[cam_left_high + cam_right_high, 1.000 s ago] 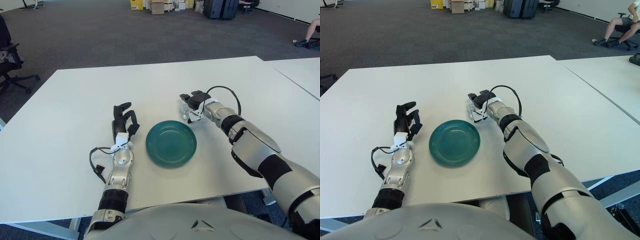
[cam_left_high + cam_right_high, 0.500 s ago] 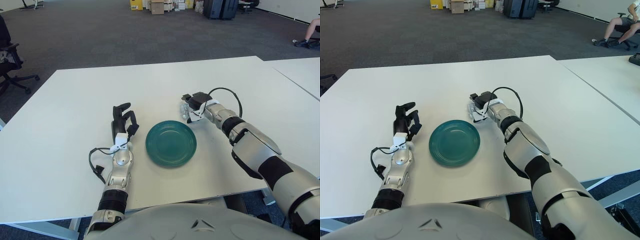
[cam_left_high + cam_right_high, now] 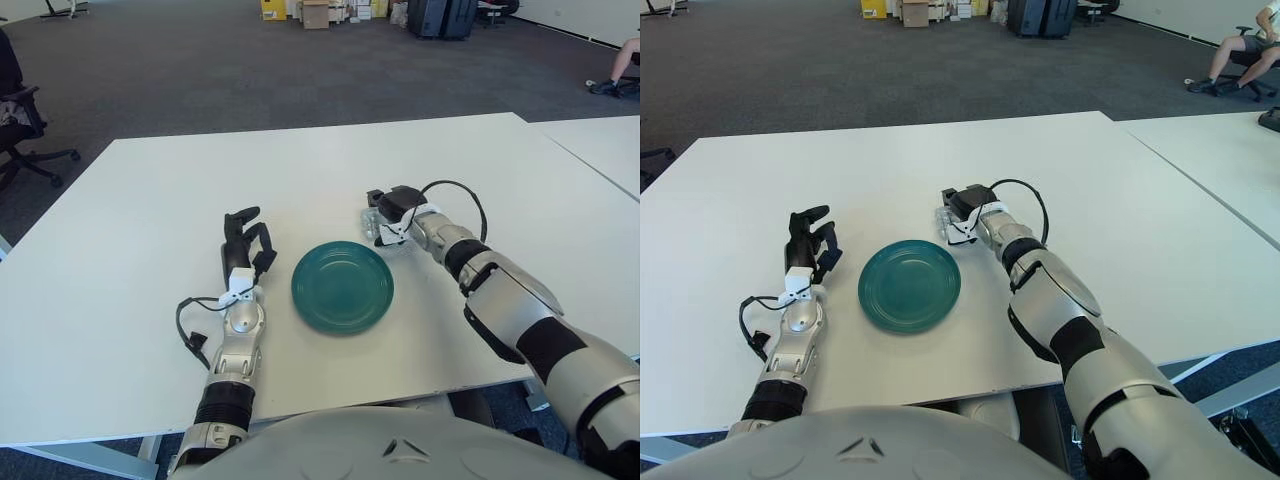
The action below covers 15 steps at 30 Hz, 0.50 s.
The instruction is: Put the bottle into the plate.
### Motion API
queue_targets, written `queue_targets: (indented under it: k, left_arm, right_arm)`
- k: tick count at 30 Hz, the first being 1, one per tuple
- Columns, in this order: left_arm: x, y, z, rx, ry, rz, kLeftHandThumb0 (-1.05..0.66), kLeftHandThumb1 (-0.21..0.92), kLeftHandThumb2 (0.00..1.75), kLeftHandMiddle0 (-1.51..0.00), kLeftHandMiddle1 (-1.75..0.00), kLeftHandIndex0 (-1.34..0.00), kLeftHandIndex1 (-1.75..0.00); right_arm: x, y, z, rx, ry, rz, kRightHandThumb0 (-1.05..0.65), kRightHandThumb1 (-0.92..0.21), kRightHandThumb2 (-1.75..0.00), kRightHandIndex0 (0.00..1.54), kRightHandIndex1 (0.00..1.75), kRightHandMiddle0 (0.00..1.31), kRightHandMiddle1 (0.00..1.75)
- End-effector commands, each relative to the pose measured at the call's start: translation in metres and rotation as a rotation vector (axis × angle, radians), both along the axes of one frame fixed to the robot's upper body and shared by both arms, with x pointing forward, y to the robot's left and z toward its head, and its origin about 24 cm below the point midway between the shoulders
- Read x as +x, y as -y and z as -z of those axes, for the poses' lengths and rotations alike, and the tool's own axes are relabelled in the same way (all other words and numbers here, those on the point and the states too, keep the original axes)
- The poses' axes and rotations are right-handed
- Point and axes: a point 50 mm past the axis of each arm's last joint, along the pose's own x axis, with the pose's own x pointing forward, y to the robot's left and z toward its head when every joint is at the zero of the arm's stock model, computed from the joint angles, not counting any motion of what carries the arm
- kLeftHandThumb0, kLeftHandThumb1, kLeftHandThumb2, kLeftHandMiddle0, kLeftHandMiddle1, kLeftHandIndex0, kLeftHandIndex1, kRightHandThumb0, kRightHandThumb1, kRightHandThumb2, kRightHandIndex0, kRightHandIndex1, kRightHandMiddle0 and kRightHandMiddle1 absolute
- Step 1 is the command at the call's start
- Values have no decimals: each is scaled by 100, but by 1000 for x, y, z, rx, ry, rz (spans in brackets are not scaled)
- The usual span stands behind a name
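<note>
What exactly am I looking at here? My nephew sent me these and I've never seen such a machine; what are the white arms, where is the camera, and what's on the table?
This is a humanoid robot seen through its own eyes. The two pictures come from a pair of cameras in its head, set slightly apart, looking down at a white table; both show the same scene. The grey curve at the bottom is its own body.

The white and black arms are the robot's. Its left hand shows to the left of a round teal plate, holding nothing. Its right hand is reached out just past the plate's far right edge, with its fingers closing around a small clear bottle. The plate has nothing in it; the job is to put the bottle there.

Behind the table is an office floor with boxes and chairs.
</note>
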Motion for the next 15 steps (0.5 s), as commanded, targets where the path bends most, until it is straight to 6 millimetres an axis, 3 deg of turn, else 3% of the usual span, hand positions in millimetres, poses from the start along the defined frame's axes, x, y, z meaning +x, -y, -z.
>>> queue_targets:
  k: [1,6,15]
  left_arm:
    - [2,-3,-3,10,12,-2,-60,92,77,-46,-55,-22,-112]
    - [2,-3,-4,8,12,-3,-61,92,77,-45,-54,-22,-112]
    - [2,-3,-3,4,6,-6,-61,92,78,-46,-55,-21,-111]
  right_arm:
    - [-13,7,19,0,-60,34,-2,-12,-145,84,148,57,174]
    - [-12,7,17,50,-25,49,0,-6,-155,85,158,60,175]
    - [-11,6,15,90,-4,62,0,-9,-156,80,167,56,175]
